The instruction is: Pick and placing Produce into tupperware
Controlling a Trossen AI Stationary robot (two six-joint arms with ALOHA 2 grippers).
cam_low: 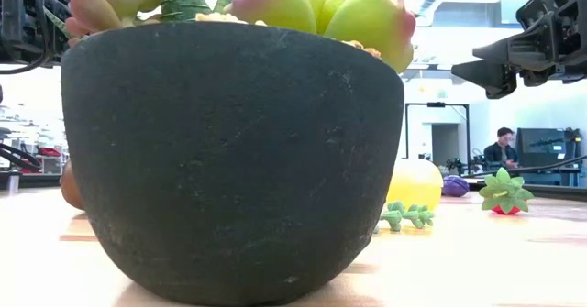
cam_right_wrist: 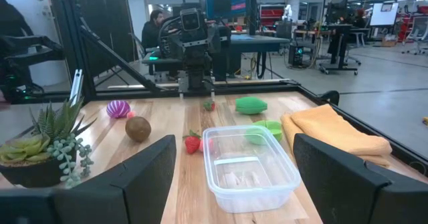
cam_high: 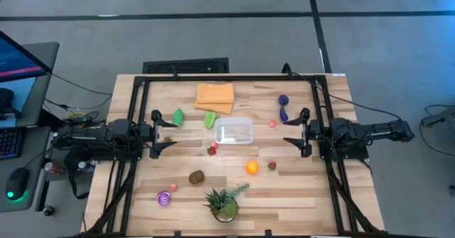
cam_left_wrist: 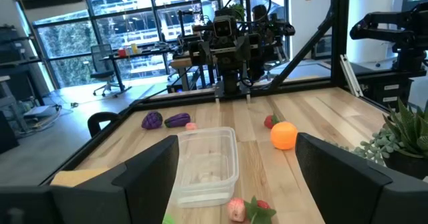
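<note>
The clear tupperware tub (cam_high: 234,131) sits at the table's middle, seen empty in the left wrist view (cam_left_wrist: 202,167) and the right wrist view (cam_right_wrist: 249,166). Toy produce lies scattered around it: green pieces (cam_high: 178,116) (cam_high: 210,119), purple ones (cam_high: 284,100) (cam_high: 284,114), an orange (cam_high: 252,168), a brown one (cam_high: 196,176), a striped pink-purple one (cam_high: 164,197), red strawberries (cam_high: 212,149) (cam_high: 271,165). My left gripper (cam_high: 165,133) hangs open at the left side, my right gripper (cam_high: 293,130) open at the right side, both facing the tub and touching nothing.
A folded orange cloth (cam_high: 215,96) lies at the far edge behind the tub. A spiky potted plant (cam_high: 224,201) stands at the near edge and fills the low view (cam_low: 229,151). A person sits in the room beyond (cam_right_wrist: 155,25).
</note>
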